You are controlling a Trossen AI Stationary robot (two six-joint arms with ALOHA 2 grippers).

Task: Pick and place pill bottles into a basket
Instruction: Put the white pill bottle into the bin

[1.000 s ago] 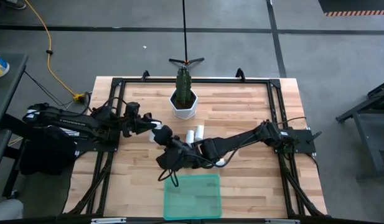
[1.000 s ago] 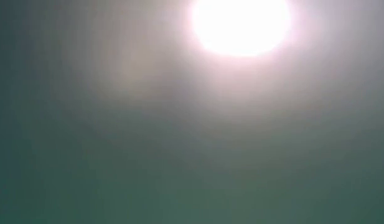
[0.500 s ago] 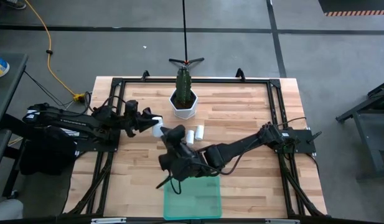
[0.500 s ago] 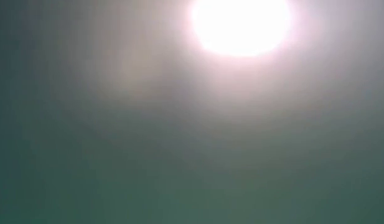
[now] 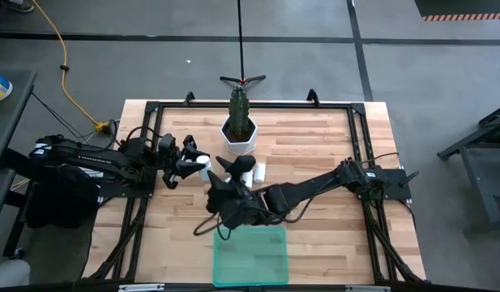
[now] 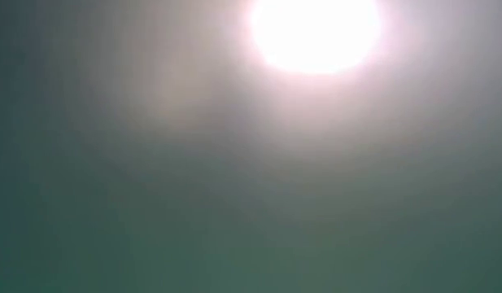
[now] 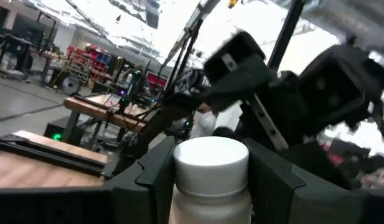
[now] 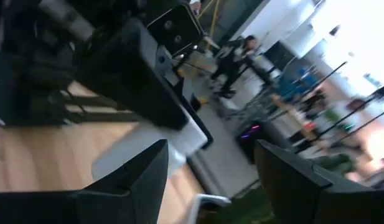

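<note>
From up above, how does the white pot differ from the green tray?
The white pot is opaque and hexagonal, while the green tray is see-through and rectangular with rounded corners. The pot holds a cactus. No bottle shows in the tray. The pot covers much less of the table than the tray does. They sit near opposite edges of the table. Both are open-topped containers near the table's middle line.

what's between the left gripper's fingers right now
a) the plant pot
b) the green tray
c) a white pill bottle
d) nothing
c: the left wrist view shows a white pill bottle with its cap up, clamped between the left gripper's two dark fingers.
</note>
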